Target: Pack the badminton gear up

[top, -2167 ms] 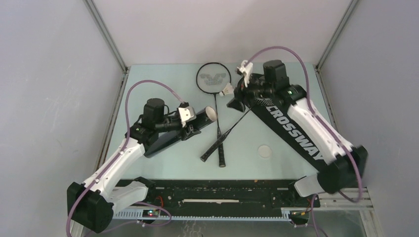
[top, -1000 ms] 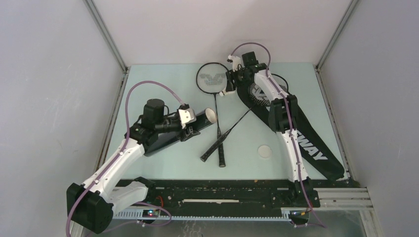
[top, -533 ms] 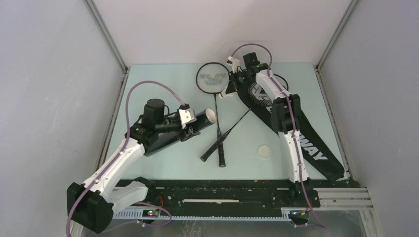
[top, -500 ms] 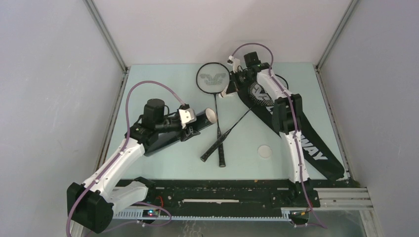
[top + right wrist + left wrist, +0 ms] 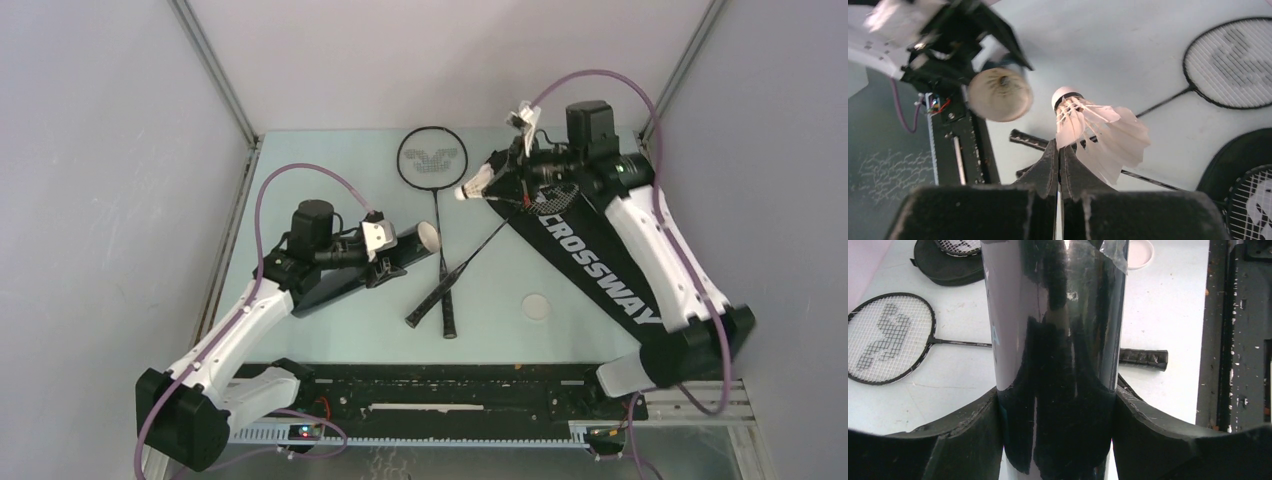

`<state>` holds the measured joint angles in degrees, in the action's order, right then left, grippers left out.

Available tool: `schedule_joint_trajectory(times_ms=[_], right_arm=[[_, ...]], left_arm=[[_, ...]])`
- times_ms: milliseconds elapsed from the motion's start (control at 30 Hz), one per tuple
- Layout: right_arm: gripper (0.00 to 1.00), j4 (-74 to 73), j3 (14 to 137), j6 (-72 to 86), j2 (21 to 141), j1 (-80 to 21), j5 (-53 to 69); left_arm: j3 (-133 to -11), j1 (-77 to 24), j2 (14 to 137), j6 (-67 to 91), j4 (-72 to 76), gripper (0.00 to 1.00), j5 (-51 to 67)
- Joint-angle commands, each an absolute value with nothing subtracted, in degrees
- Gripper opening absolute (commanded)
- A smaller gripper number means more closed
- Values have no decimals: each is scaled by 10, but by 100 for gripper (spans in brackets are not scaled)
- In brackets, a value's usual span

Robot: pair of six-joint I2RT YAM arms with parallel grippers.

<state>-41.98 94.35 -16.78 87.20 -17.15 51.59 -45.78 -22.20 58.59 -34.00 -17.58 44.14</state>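
Pinching shuttlecock [image 5: 1095, 132] feathers in right end effector [image 5: 1059, 152], cork pointing left, left end effector [image 5: 1057, 394] clamping tube [image 5: 1058, 315], mouth rightward.

We can read one word only: "CROSSWAY", in white capitals, running lengthwise down the black racket bag [image 5: 600, 280] in the overhead view. The strings of the racket [image 5: 432, 158] lying beside the bag carry a stencilled emblem, a broad V-like shape, but we cannot make letters of it in any view. The second racket [image 5: 1259, 199], its head lying on the bag, shows white print on the bag through its strings, which is also unreadable.
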Motion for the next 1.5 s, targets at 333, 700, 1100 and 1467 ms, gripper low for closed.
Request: schedule_joint_trajectory(times_ms=[333, 700, 1100, 1467], right_arm=[[0, -371, 807, -199, 757, -346, 434], [24, -353, 806, -206, 802, -408, 466], [71, -382, 806, -261, 817, -437, 502], [73, -358, 787, -255, 860, -475, 474]], left_arm=[[-488, -219, 594, -323, -175, 19, 540], [-482, -220, 592, -307, -157, 19, 540], [-477, -220, 596, -307, -149, 19, 542], [-472, -221, 591, -260, -111, 19, 565]])
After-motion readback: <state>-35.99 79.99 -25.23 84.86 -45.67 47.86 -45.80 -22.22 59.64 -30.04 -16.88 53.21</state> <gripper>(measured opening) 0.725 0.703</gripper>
